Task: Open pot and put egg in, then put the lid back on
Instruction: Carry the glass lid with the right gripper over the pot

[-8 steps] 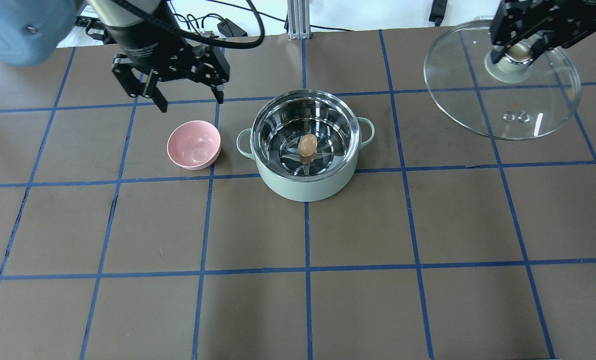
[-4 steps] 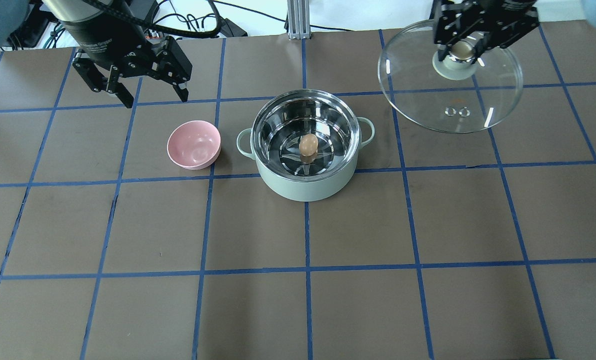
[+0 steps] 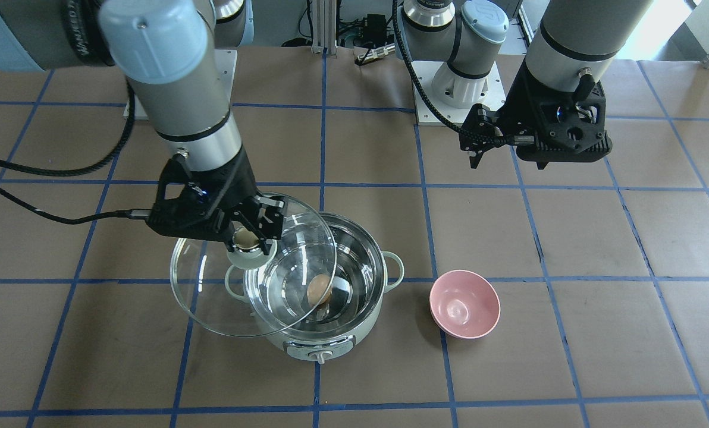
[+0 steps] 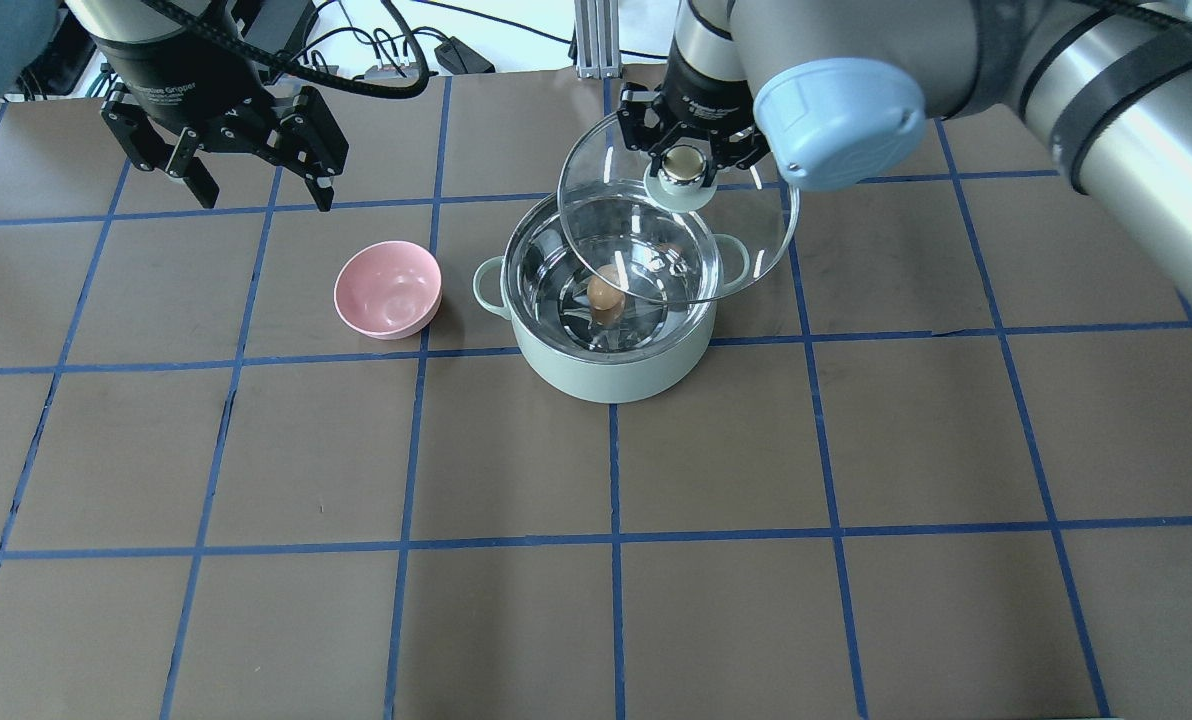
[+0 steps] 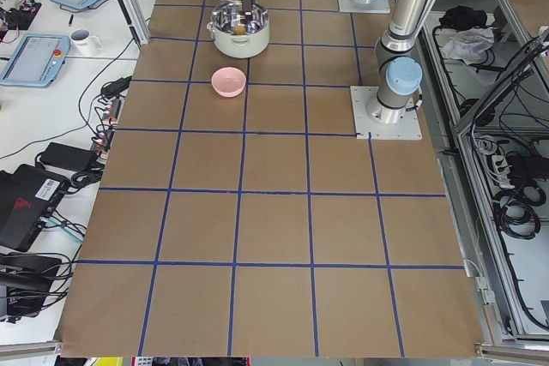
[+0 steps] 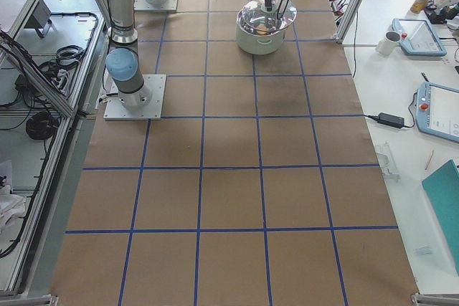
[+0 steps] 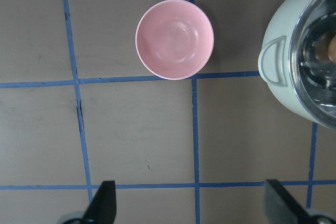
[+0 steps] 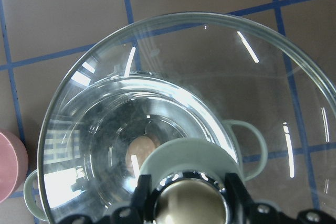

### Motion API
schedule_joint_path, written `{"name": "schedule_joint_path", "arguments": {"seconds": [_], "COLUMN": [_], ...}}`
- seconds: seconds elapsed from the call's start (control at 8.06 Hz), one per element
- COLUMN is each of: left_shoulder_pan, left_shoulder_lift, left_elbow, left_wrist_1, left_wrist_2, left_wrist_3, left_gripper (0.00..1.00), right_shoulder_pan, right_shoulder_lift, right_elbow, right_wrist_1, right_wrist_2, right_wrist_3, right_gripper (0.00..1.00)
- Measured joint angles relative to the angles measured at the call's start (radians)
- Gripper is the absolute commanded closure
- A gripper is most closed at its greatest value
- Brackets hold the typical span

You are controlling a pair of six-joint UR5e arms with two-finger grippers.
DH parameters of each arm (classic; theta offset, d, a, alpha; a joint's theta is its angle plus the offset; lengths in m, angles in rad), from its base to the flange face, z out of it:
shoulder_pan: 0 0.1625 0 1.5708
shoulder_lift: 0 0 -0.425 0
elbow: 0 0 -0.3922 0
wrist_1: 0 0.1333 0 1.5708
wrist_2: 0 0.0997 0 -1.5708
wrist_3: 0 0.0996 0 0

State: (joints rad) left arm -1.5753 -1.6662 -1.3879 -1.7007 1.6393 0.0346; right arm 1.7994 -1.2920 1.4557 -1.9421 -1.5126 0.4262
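Note:
The pale mint-green pot (image 4: pixel 606 375) stands open at the table's middle, and the tan-brown egg (image 4: pixel 604 293) lies on its steel floor. My right gripper (image 4: pixel 683 165) is shut on the beige knob of the clear glass lid (image 4: pixel 756 235). It holds the lid tilted in the air, overlapping the pot's far right rim. From the front, the right gripper (image 3: pixel 248 239), lid (image 3: pixel 212 303), pot (image 3: pixel 363 327) and egg (image 3: pixel 319 289) show the same. The right wrist view shows the egg (image 8: pixel 140 150) through the glass. My left gripper (image 4: pixel 261 195) is open and empty, behind and left of the bowl.
A small empty pink bowl (image 4: pixel 388 290) stands just left of the pot; it also shows in the left wrist view (image 7: pixel 174 39) and the front view (image 3: pixel 464 303). Brown table mat with blue grid tape. Cables and an aluminium post lie beyond the far edge.
My right gripper has carried the lid leftward from the far right corner to over the pot's far right rim. My left gripper has drawn further left and back, still open.

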Motion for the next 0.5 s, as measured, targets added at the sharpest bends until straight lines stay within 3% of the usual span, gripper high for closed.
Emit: {"name": "schedule_joint_path", "arguments": {"seconds": [0.25, 0.5], "left_shoulder_pan": [-0.002, -0.003], "left_shoulder_lift": [0.0, 0.001], "left_elbow": [-0.002, -0.005], "left_wrist_1": [0.002, 0.003], "left_wrist_2": [0.009, 0.011], "left_wrist_3": [0.0, 0.0], "left_gripper": [0.0, 0.0], "right_shoulder_pan": [0.042, 0.054], "right_shoulder_lift": [0.039, 0.067], "right_elbow": [0.003, 0.001], "right_wrist_1": [-0.046, -0.073], "right_wrist_2": [-0.011, -0.006], "right_wrist_3": [0.077, 0.122], "right_gripper": [0.95, 0.97]}}
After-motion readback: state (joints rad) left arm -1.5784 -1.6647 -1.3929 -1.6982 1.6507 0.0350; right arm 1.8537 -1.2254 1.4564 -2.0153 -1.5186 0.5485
